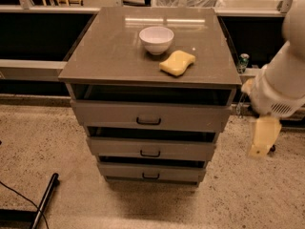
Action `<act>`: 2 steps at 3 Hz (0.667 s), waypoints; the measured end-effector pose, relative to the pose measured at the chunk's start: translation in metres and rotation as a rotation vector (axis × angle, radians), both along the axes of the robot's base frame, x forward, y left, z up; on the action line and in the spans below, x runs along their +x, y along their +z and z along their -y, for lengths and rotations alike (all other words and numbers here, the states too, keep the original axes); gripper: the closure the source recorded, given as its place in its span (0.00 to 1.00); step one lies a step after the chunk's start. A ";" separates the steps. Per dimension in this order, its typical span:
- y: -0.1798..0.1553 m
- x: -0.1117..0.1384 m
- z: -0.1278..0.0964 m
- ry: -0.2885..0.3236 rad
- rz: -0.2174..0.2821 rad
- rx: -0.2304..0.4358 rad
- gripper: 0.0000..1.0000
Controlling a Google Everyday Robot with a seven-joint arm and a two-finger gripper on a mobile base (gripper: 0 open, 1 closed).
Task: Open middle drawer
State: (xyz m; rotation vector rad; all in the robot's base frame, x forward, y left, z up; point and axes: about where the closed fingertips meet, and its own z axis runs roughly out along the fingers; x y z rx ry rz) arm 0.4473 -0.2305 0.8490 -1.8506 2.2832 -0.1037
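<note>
The middle drawer is the second of three grey-beige fronts on the cabinet, with a small dark pull handle at its centre. It sits between the taller top drawer and the slimmer lowest drawer. All three fronts stand out in steps, with dark gaps above them. My gripper hangs from the white arm to the right of the cabinet, at about the height of the middle drawer in the picture. It is apart from the cabinet and holds nothing that I can see.
A white bowl and a yellow sponge lie on the cabinet top. A dark pole and cable lie on the speckled floor at the lower left. Dark low shelving runs behind, with a small can at the right.
</note>
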 end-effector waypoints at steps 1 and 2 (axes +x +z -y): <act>-0.030 -0.016 0.002 0.007 -0.061 -0.016 0.00; -0.032 -0.016 0.001 0.019 -0.067 -0.007 0.00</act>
